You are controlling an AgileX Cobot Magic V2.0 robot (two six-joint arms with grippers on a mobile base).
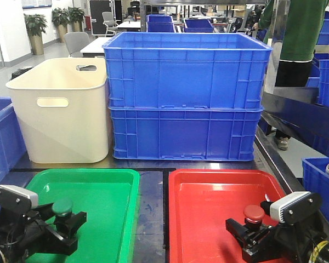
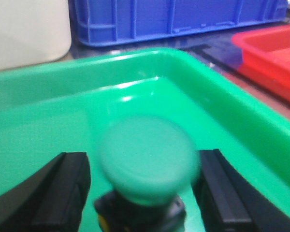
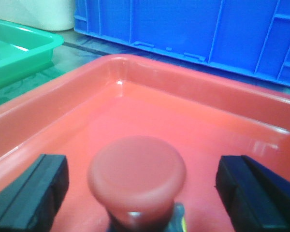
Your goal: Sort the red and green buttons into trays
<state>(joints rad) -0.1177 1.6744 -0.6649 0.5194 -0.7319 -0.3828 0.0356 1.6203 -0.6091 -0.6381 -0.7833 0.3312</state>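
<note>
With both tools wide around the green button (image 2: 149,157) and red button (image 3: 137,173), we should lift straight up.

This looks like an industrial workroom or robotics lab inside an office building. Stacked blue crates (image 1: 186,96) sit on the dark worktable (image 1: 153,203), with more of them on tables farther back and along the right side. A cream tub (image 1: 60,112) stands beside them. Behind are grey office chairs (image 1: 77,41), white desks (image 1: 96,46) and potted plants (image 1: 35,24) by a pale wall. Someone in a green top (image 1: 299,27) stands at the right.
</note>
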